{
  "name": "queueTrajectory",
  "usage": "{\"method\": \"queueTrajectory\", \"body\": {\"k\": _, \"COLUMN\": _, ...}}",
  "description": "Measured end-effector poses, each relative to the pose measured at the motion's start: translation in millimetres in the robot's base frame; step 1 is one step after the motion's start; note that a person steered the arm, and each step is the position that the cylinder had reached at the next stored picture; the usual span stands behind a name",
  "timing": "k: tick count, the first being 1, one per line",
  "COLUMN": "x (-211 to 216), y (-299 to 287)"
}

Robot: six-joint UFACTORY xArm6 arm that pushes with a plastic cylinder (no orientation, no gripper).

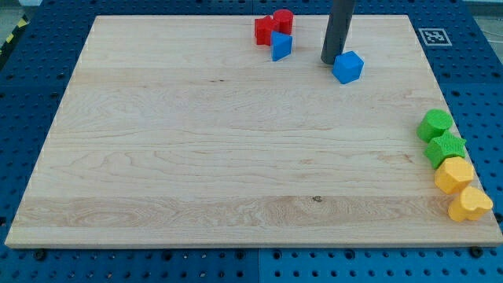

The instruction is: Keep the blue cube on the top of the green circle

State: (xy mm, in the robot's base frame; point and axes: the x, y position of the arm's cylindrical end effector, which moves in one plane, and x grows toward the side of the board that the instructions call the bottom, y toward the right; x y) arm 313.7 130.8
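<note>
my tip (329, 62), a bare rod with no jaws, touches the left side of the small blue plastic cube (348, 67), near the view's top; light, rigid, slides easily; push its upper-left face toward the green round block (435, 124).

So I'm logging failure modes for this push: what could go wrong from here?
My tip sits at the blue cube's left, so an off-centre push may spin it away. The green circle lies at the board's right edge; overshoot could send the cube off. The green star touching it may get bumped.
</note>
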Motion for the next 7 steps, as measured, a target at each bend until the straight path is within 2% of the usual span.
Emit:
{"method": "queueTrajectory", "body": {"k": 5, "x": -3, "y": 16}}
{"method": "queueTrajectory", "body": {"k": 7, "x": 46, "y": 29}}
